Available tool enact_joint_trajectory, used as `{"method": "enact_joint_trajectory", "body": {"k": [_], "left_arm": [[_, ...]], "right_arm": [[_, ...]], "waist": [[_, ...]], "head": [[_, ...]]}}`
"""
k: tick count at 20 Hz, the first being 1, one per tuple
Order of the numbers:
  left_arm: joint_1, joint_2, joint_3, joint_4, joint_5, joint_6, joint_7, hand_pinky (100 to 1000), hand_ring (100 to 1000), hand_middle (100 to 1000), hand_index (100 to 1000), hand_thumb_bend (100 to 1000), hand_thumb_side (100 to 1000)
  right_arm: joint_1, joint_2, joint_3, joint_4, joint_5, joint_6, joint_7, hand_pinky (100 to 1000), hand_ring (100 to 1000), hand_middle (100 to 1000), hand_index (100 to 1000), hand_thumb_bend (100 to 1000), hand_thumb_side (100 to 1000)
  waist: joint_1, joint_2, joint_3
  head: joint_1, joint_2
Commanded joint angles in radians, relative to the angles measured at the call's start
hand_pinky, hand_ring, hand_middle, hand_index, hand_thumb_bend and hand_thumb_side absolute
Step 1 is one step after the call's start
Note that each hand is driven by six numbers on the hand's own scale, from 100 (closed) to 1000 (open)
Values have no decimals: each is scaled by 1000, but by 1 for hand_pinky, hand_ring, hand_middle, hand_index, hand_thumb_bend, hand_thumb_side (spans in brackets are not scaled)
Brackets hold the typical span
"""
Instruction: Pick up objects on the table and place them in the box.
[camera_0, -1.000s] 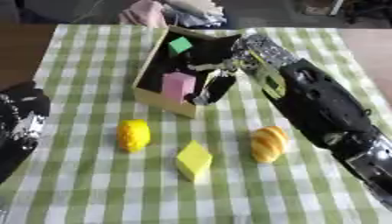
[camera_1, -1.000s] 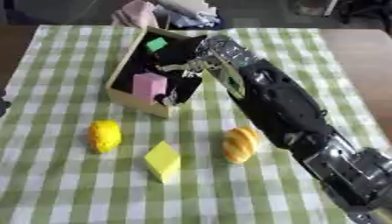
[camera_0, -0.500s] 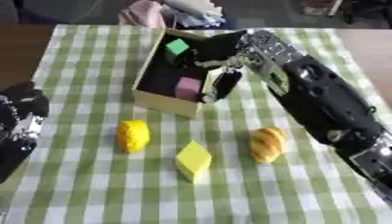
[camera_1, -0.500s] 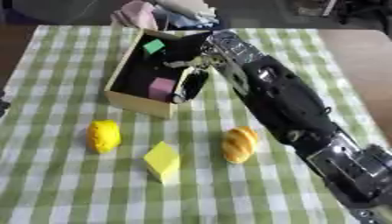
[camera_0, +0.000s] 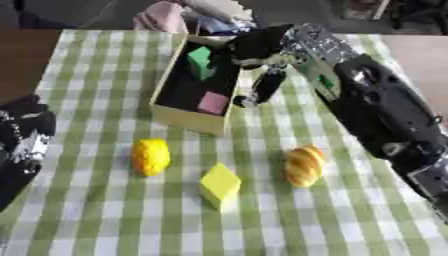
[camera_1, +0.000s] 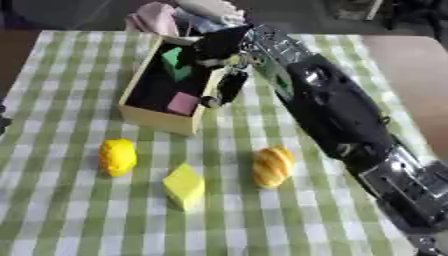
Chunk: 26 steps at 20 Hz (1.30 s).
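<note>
Hanging by the box (camera_0: 187, 118) in the upper middle, the right hand (camera_0: 265, 82) holds nothing, fingers straight. Yellow block (camera_0: 220, 183) looks light, stiff; pinch its flat sides.

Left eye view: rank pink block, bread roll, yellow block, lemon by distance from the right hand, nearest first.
From the right hand, beside the box's right wall:
1. Pink block, inside the box, just left of the fingers.
2. Bread roll, on the cloth, nearer the robot.
3. Lemon and yellow block: too close to call.
</note>
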Motion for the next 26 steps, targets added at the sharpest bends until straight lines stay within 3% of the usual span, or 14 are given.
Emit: {"method": "enact_joint_trajectory", "body": {"k": [1,5,6,7,8,14,19,26], "left_arm": [[-4,14,11,-12,-5,-1,7,792,725,722,847,328,636],[-1,16,15,-12,-7,0,11,792,725,722,847,328,635],[0,16,16,-12,-8,1,12,792,725,722,847,334,635],[0,16,17,-12,-8,1,13,792,725,722,847,328,635],[1,17,17,-12,-9,1,14,792,725,722,847,329,635],[5,18,22,-12,-11,3,19,792,725,723,847,329,635],[10,18,23,-11,-12,4,20,792,726,723,847,329,636],[11,17,23,-10,-14,5,20,792,727,724,847,329,637]], "right_arm": [[-2,-71,-14,-96,-85,24,12,937,989,1000,1000,149,396],[57,-149,-10,-261,-216,65,59,929,976,1000,1000,104,371],[76,-166,-9,-303,-245,76,71,926,971,1000,1000,154,349],[96,-181,-8,-341,-268,85,80,925,968,998,1000,100,360],[118,-196,-8,-377,-290,95,89,922,964,990,1000,100,365],[263,-259,-19,-542,-355,155,139,915,957,972,1000,100,416],[374,-288,-27,-588,-352,173,142,909,952,964,1000,100,481],[466,-305,-28,-562,-326,177,120,902,947,955,1000,100,568]], "waist": [[-10,-23,-5],[-9,-23,-16],[-9,-23,-21],[-8,-24,-24],[-8,-24,-27],[-3,-27,-44],[-3,-29,-54],[-4,-28,-55]], "head": [[7,-5],[12,-4],[14,-3],[16,-2],[17,-2],[32,-1],[35,1],[37,6]]}}
